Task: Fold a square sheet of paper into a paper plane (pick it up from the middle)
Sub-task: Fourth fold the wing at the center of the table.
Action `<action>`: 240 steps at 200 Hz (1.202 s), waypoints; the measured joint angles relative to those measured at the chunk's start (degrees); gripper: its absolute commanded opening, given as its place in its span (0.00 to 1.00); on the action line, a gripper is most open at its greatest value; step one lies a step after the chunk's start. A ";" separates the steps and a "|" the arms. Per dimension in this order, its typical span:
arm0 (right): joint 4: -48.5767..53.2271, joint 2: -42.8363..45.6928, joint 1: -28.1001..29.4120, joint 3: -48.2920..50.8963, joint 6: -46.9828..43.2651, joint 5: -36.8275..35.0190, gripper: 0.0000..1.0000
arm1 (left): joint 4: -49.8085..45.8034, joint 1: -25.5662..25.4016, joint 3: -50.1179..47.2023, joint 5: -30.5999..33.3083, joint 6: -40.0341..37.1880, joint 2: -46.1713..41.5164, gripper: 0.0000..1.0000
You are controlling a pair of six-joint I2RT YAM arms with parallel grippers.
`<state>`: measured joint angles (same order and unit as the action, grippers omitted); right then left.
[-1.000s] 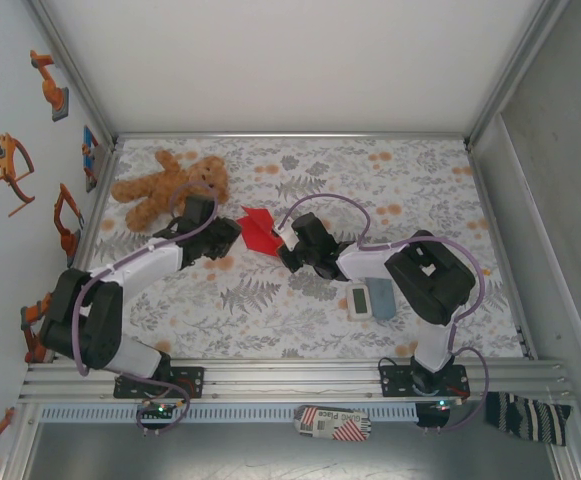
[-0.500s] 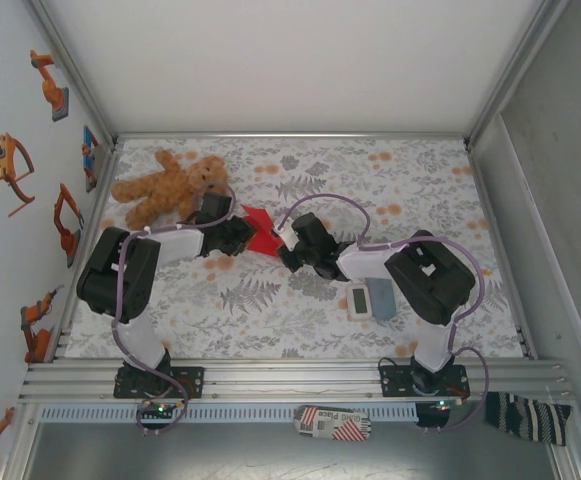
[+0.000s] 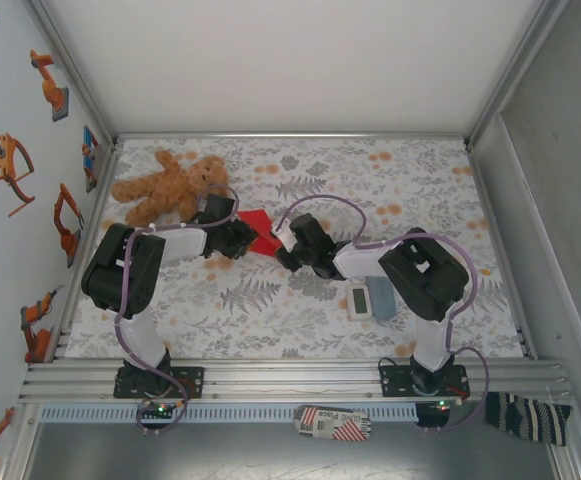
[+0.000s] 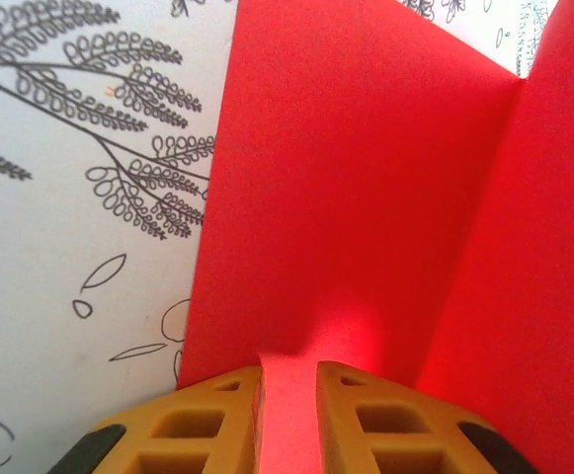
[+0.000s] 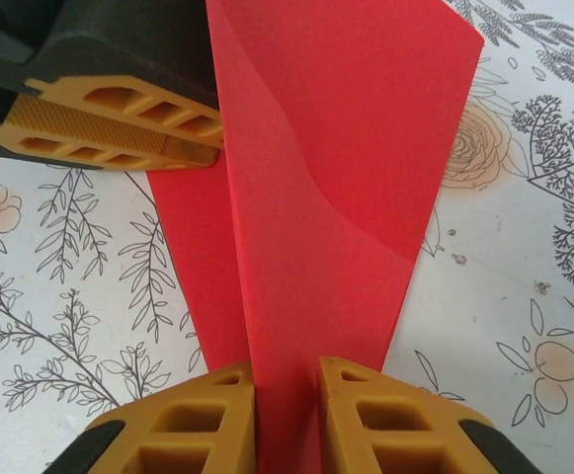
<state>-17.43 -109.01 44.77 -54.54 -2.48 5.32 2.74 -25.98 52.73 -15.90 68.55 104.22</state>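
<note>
The folded red paper point(image 3: 261, 228) lies mid-table between both grippers, creased down its middle and narrowing to a point. My left gripper point(image 3: 242, 238) is at its left side; in the left wrist view the paper point(image 4: 366, 197) shows between the gripper's point(image 4: 288, 395) slightly parted fingers. My right gripper point(image 3: 286, 243) is at the narrow right end. In the right wrist view the paper point(image 5: 336, 178) runs between that gripper's point(image 5: 287, 380) narrowly parted fingers; whether they press it is unclear. The left gripper's finger point(image 5: 119, 118) shows at the paper's far edge.
A brown teddy bear point(image 3: 170, 185) lies at the back left, just behind the left gripper. A white timer point(image 3: 359, 300) and a grey-blue block point(image 3: 382, 298) sit near the right arm's elbow. The floral cloth point(image 3: 270, 310) covers the table.
The left arm has drawn its elbow back and up, and its gripper has moved right onto the paper's left side and partly closed. The right gripper has stayed in place, jaws easing slightly.
</note>
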 measured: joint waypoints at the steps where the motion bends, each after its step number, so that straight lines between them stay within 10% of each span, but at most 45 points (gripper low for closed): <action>1: 0.00 0.00 0.00 0.00 0.02 0.00 0.22 | 0.00 0.00 0.00 0.00 0.00 0.00 0.22; 240: 2.84 -1.09 0.44 -1.60 1.29 4.13 0.08 | -5.20 -0.79 -0.02 3.52 -1.90 -4.55 0.25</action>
<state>-14.59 -110.10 45.21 -56.14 -1.19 9.45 -2.46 -26.76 52.71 -12.38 66.65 99.68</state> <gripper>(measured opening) 0.081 0.244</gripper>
